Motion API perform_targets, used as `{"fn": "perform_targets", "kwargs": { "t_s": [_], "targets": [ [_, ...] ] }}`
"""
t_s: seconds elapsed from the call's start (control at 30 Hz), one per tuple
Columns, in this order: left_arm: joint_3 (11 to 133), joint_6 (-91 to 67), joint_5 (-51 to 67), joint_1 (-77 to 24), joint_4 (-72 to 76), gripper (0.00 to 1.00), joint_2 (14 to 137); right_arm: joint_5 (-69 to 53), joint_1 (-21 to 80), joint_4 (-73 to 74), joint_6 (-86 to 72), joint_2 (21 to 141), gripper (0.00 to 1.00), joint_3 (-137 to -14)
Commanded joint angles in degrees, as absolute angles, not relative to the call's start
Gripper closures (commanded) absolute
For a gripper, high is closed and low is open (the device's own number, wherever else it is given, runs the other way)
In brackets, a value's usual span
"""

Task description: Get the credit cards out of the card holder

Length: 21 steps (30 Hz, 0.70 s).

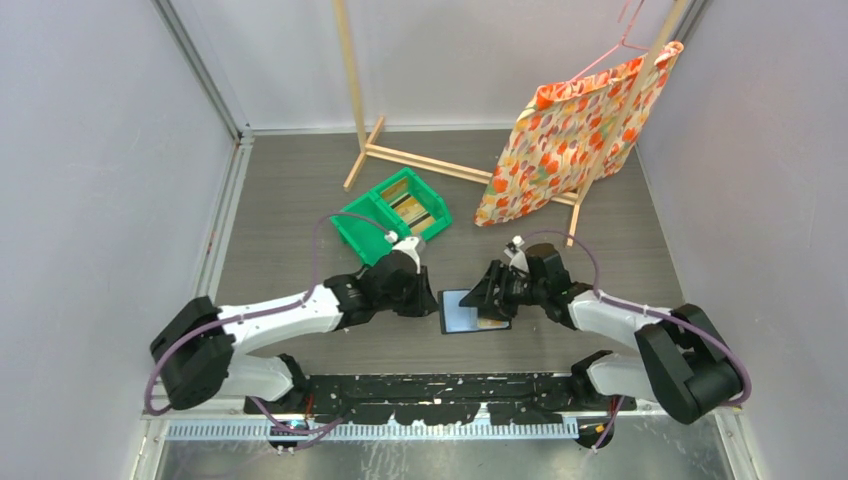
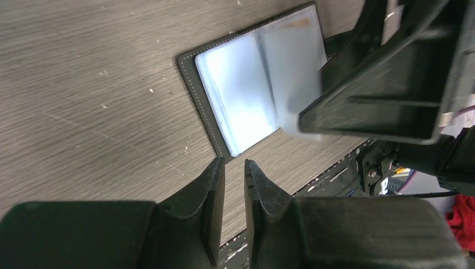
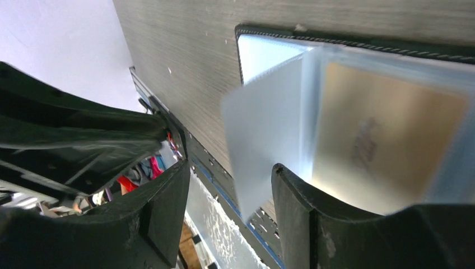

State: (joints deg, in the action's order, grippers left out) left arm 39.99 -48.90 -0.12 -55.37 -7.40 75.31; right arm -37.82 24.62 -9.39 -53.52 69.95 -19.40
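The flat dark navy bi-fold card holder (image 1: 460, 312) lies open on the grey wood-grain counter (image 1: 300, 180) between our two arms, its long axis running from the left arm to the right. The one golden-tan credit card (image 3: 386, 145) we can make out sits flat under a clear pocket in the half toward the right arm, so the right pincer (image 3: 231, 171) is the nearer one. We cannot tell whether more cards lie beneath it.

That pincer hangs over the holder's right half with its jaws spread wide. A translucent plastic sleeve leaf (image 3: 269, 134) stands up between them, leaning toward one finger (image 3: 294, 213) but not clamped. The card lies just beyond that finger, face up.

The left pincer (image 2: 234, 168) hovers just off the holder's left edge, its jaws drawn to a narrow slit with nothing in them. As far as we can see, it touches neither holder nor counter. We judge that the coming move turns on getting past the raised leaf to the card's open edge.
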Motion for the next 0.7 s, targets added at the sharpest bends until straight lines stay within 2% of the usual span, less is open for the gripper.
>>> {"fn": "perform_targets", "kwargs": {
  "t_s": [0.0,0.23,0.4,0.53,0.67],
  "targets": [
    [40.08,-47.22,-6.28,-54.58,-11.99,0.78,69.24,-36.18,30.0,-16.42,-56.02,72.9,0.4,-22.32],
    [41.21,-47.98,-7.17,-54.14,-13.63,0.77,68.5,-35.09,33.7,-17.32,-56.03,74.37,0.4,-25.35],
    [44.52,-46.03,-8.29,-54.18,-16.37,0.77,69.46,-27.01,32.52,-3.96,-50.45,66.09,0.41,-26.55],
    [49.07,-43.27,-8.75,-57.06,-16.07,0.77,75.25,-16.95,29.98,11.94,-44.85,60.14,0.41,-27.6],
    [51.01,-45.0,-2.46,-57.74,-9.38,0.77,83.01,-19.41,22.97,16.41,-44.8,55.5,0.41,-24.84]
  ]
}}
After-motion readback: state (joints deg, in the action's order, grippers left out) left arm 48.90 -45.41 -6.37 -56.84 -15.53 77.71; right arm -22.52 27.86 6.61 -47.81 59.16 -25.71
